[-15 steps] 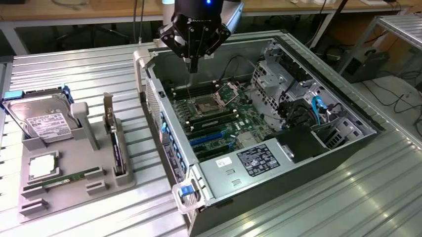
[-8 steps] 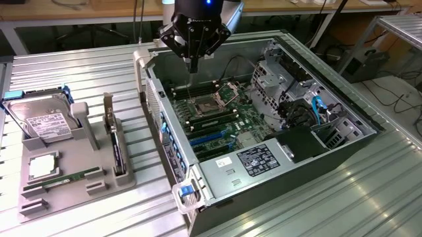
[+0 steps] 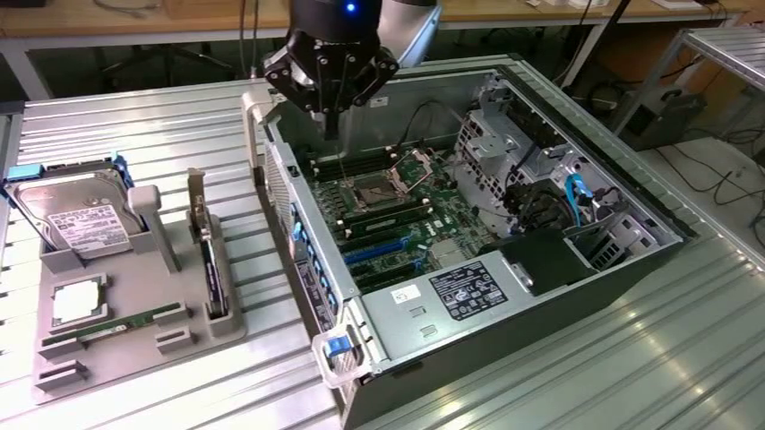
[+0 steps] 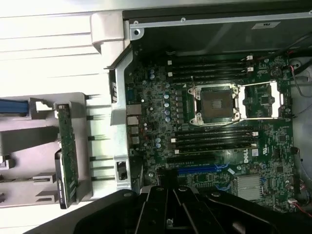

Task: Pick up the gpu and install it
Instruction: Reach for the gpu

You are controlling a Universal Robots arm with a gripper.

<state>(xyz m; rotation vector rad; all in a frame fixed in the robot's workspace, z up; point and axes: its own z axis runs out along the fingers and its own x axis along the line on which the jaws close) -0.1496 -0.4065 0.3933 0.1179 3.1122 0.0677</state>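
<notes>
End effector (image 3: 331,133) over motherboard (image 3: 395,210), fingers (image 3: 330,121) seemingly together, empty, gpu (image 3: 210,269) untouched

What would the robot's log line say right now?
gripper: over open computer case | gpu: standing in gray holder, not yet picked

We read one mark with confidence: white lettering (image 4: 247,156), apparently "DELL", on the motherboard (image 4: 156,131). We note a white label (image 3: 86,226) on the hard drive (image 3: 48,202) and a black label (image 3: 472,288) on the case cover (image 3: 413,318). The print on both is illegible.
</notes>
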